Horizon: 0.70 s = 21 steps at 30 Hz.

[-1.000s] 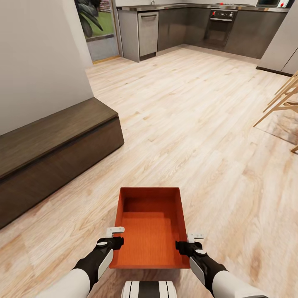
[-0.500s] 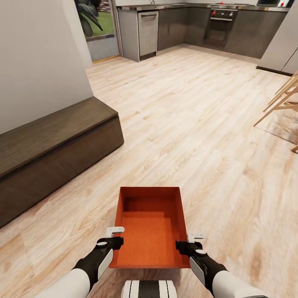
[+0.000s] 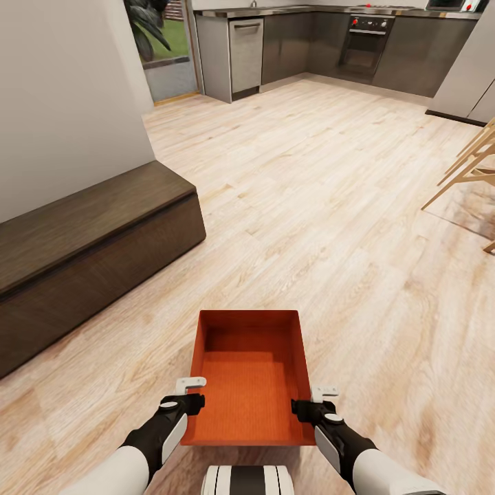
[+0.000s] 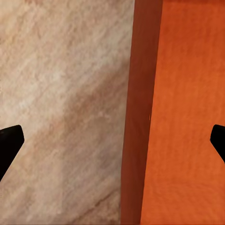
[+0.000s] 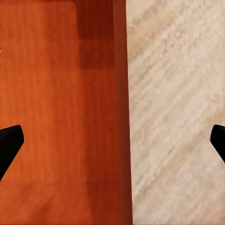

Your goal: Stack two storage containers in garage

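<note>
One storage container (image 3: 251,378) rests ahead of me, on the wood-plank floor (image 3: 330,206). Left gripper (image 3: 190,394) and right gripper (image 3: 311,402) straddle its side walls, jaws spread wide apart in both wrist views. Kitchen (image 3: 330,41) ahead; garage delivery and stacking remain.

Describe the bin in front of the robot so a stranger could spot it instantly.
On the light wood-plank floor, right of the long dark bench, look just ahead of the robot's arms. The storage container sits between the left gripper and right gripper: a lidless orange-red rectangle, the only vivid colour nearby.
</note>
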### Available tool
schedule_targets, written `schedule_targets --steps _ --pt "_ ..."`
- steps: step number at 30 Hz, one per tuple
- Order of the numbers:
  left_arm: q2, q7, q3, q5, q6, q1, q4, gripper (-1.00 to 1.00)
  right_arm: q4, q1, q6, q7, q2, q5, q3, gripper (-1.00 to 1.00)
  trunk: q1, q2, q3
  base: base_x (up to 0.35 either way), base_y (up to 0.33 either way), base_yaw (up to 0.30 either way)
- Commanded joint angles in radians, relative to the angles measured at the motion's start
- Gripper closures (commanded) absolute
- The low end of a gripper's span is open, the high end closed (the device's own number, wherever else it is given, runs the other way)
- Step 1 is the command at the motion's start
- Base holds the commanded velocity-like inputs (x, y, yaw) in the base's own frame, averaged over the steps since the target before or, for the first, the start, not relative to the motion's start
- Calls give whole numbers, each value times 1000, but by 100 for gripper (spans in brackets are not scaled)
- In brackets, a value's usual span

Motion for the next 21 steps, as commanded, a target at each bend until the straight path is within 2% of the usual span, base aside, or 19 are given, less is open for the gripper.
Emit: schedule_targets --steps 1,8,9,10,21 --pt "0 5 -3 6 6 0 -2 -100 0 0 -3 -4 0 -8 6 -100 0 0 -1 0 0 0" --pt "1 5 -3 8 6 0 0 -100 0 0 -3 -4 0 -8 6 -100 0 0 -1 0 0 0" --pt "1 5 -3 10 6 0 0 -100 0 0 -3 -4 0 -8 6 100 0 0 -1 0 0 0" --pt "0 5 0 17 7 0 2 100 0 0 -2 -6 0 -8 6 100 0 0 -1 0 0 0" --pt "1 4 -1 17 5 0 -4 100 0 0 -7 -8 0 -9 5 100 0 0 -1 0 0 0"
